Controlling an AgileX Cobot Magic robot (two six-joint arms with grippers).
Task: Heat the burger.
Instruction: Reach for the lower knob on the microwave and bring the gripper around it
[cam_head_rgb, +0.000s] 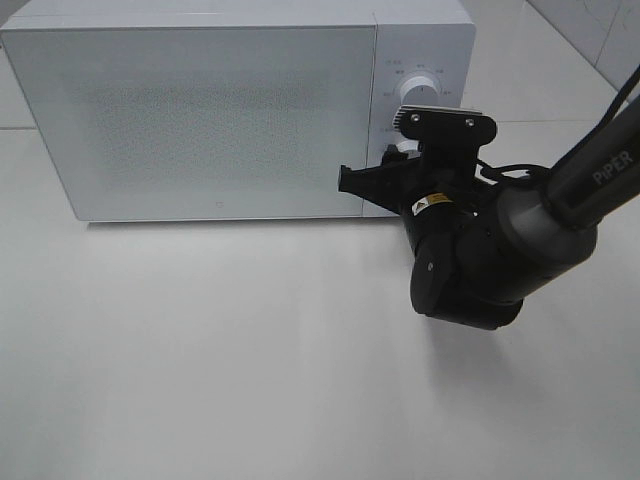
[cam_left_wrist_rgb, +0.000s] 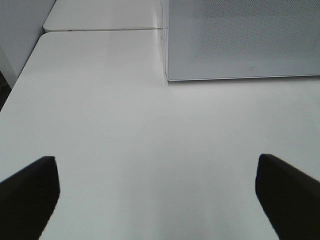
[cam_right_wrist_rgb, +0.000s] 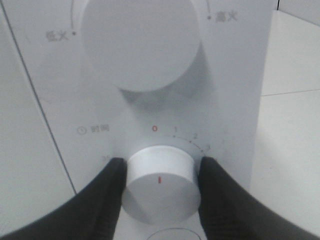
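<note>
Note: the white table carries only the microwave, which stands at its far side with the door shut. The burger shows in no view. You should take it as probably inside, but the frosted door hides it, so that cannot be confirmed. The right arm reaches in from the right to the control panel at the microwave's right end. The left gripper hangs over bare table near the microwave's left corner, jaws spread wide, nothing between them. The right gripper is closed about halfway, one finger pressed to each side of the timer knob, below the larger power knob. The red pointer sits under the red zero, so judge the step as setting the time. Next move: rotate the wrist toward the numbered marks, keeping grip pressure so the smooth knob does not slip.
</note>
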